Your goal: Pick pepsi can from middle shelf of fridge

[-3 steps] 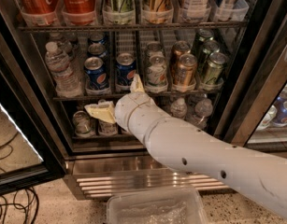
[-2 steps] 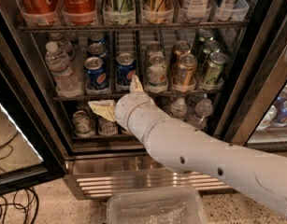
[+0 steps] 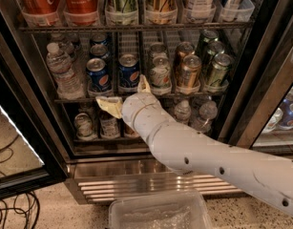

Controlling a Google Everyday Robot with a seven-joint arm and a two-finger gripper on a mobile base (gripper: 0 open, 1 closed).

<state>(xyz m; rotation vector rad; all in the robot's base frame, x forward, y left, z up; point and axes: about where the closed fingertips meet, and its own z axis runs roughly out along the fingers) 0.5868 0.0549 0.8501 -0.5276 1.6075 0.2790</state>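
Observation:
The fridge (image 3: 136, 178) stands open in front of me. Two blue pepsi cans (image 3: 129, 71) (image 3: 98, 74) stand side by side at the front of the middle shelf (image 3: 79, 99), with more blue cans behind the left one. My gripper (image 3: 127, 95) is open, just in front of and slightly below the right-hand pepsi can. One finger (image 3: 110, 106) points left below the shelf edge. The other finger (image 3: 144, 84) points up between the pepsi can and a silver-white can (image 3: 160, 73). It holds nothing.
A water bottle (image 3: 62, 71) stands at the left of the middle shelf, bronze (image 3: 188, 71) and green cans (image 3: 216, 69) at the right. Coca-Cola cans and other drinks fill the top rack. A clear plastic bin (image 3: 158, 213) and cables (image 3: 12, 214) lie on the floor.
The gripper has shifted slightly right and toward the shelf; its fingers stay spread. The cans have not moved.

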